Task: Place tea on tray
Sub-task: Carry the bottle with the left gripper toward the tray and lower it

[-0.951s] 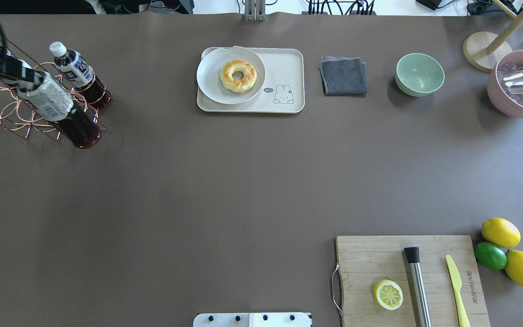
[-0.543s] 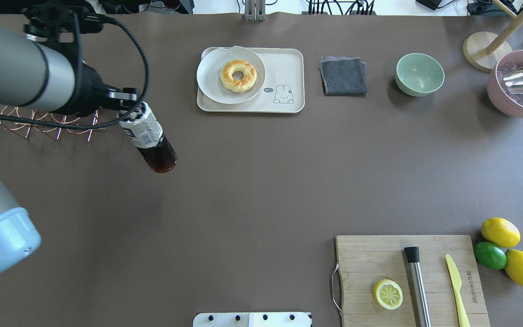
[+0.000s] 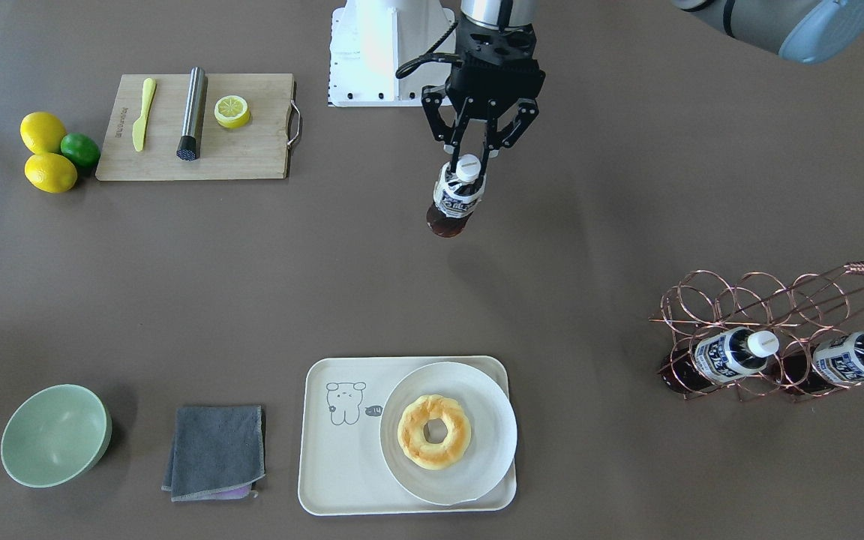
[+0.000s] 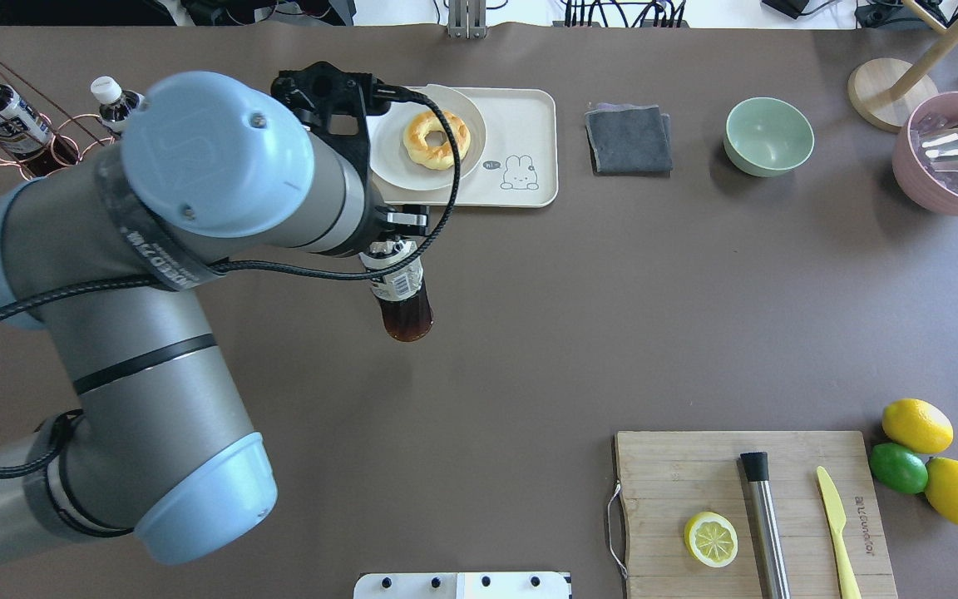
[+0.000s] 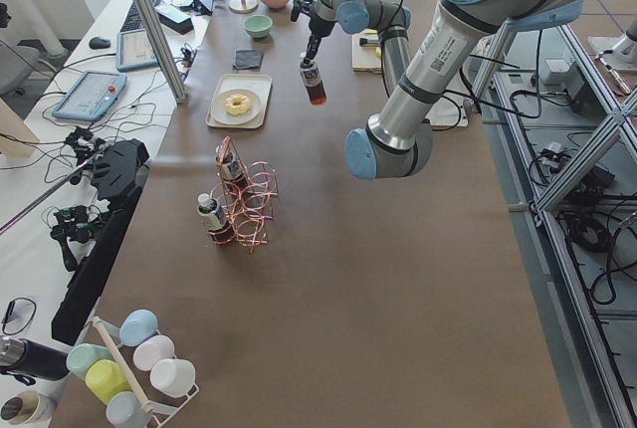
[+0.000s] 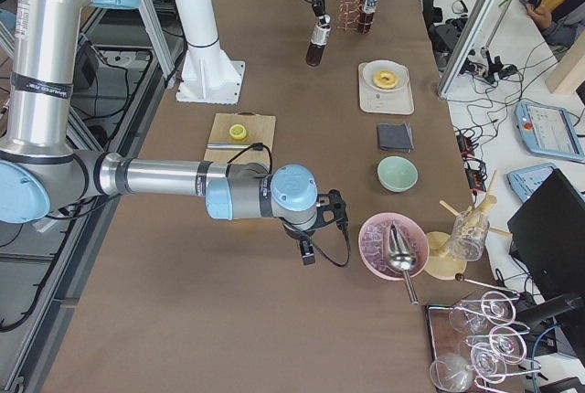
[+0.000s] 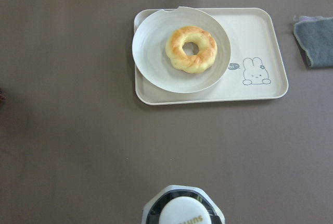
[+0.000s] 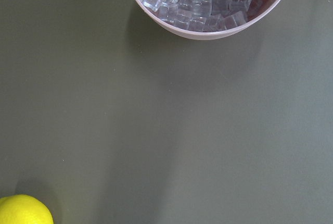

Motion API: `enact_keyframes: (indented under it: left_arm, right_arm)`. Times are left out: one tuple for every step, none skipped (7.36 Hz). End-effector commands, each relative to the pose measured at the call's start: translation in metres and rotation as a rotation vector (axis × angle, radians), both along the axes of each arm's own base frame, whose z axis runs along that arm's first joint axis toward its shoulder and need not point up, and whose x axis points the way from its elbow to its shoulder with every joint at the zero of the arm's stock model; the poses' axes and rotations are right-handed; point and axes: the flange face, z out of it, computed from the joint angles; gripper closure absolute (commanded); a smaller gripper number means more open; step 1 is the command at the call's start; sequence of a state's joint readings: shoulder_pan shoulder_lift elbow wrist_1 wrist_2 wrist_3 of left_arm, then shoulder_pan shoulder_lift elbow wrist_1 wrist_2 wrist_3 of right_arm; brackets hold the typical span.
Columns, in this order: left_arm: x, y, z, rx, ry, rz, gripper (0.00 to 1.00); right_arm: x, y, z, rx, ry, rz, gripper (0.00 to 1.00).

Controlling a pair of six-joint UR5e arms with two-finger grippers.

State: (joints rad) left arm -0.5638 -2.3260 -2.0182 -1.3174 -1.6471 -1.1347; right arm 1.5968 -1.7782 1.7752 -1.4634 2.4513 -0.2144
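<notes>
My left gripper (image 3: 468,160) is shut on the white cap and neck of the tea bottle (image 3: 454,199). It holds the bottle upright above the bare table, apart from the tray on the robot's side. The bottle shows in the overhead view (image 4: 401,298), and its cap fills the bottom of the left wrist view (image 7: 180,213). The cream tray (image 3: 342,457) with the rabbit drawing (image 7: 253,71) carries a white plate (image 3: 486,457) with a doughnut (image 3: 434,432). My right gripper (image 6: 307,254) shows only in the exterior right view, near the pink bowl; I cannot tell whether it is open or shut.
A copper wire rack (image 3: 762,296) holds two identical bottles (image 3: 728,354) (image 3: 852,357). A grey cloth (image 3: 214,450) and a green bowl (image 3: 53,435) lie beside the tray. A cutting board (image 3: 252,154), lemons (image 3: 42,131) and a pink ice bowl (image 8: 208,15) are on the robot's right.
My left arm has carried the tea bottle from the wire rack to the right, to the table's middle in front of the tray. Two bottles stay in the rack.
</notes>
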Motion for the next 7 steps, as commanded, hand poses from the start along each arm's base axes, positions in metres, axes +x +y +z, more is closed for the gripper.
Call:
enact_keyframes:
  left_arm:
    - [0.054, 0.003, -0.028, -0.035, 0.000, 0.014, 1.00]
    - [0.064, 0.003, -0.031, -0.034, -0.008, 0.004, 1.00]
    - [0.082, 0.013, -0.028, -0.011, -0.015, -0.008, 1.00]
    - [0.087, 0.012, -0.026, -0.005, -0.017, -0.013, 1.00]
    - [0.092, 0.011, -0.022, -0.003, -0.009, -0.012, 1.00]
    - [0.095, 0.009, -0.019, -0.001, -0.006, -0.012, 1.00]
    - [0.096, 0.009, -0.018, -0.002, -0.008, -0.012, 1.00]
  right_arm:
    - [-0.001, 0.000, 0.001, 0.000, 0.000, -0.002, 0.00]
    - [-0.002, 0.000, 0.001, -0.003, 0.000, -0.004, 0.00]
    - [-0.004, -0.001, 0.001, -0.004, 0.000, -0.007, 0.00]
    - [-0.004, 0.000, 0.001, -0.004, 0.001, -0.007, 0.00]
    - [-0.006, -0.001, 0.001, -0.002, 0.001, -0.012, 0.00]
    - [-0.006, -0.001, 0.001, -0.002, 0.001, -0.013, 0.00]
    - [-0.006, -0.001, 0.001, -0.001, 0.001, -0.013, 0.00]
